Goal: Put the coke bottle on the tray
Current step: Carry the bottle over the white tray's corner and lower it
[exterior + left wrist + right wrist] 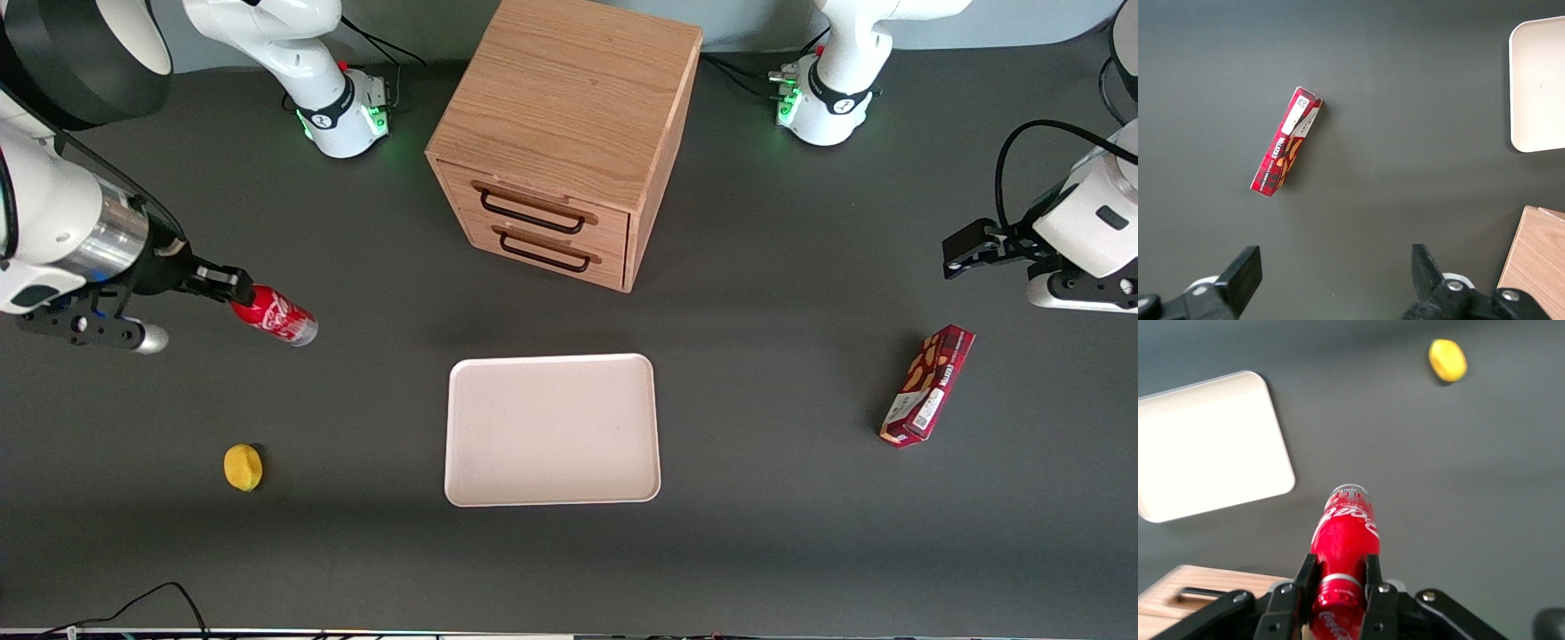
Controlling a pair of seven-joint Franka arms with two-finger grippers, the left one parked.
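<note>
The coke bottle (274, 318) is small and glossy red, with white script along its side and a silvery base; it is tilted well off upright, base pointing away from the gripper (233, 293), at the working arm's end of the bench (765, 373); its base is clear of the bench; the gripper's jaws are clenched on its cap end, so the cap itself is mostly covered by the black fingers (1305, 581); in the right wrist view the bottle's neck sits squeezed between them and the label near the cap is cut off by the frame edge; the tray (551, 429), cream-white with rounded corners and a low rim, lies flat on the bench, well apart from the bottle and nearer the front camera than the wooden drawer cabinet (564, 133); the left wrist view catches only one corner of it; a yellow lemon-like object (243, 467) rests nearer the front camera than the bottle; a dark red snack box (927, 384) lies toward the parked arm's end, its print too small to read
</note>
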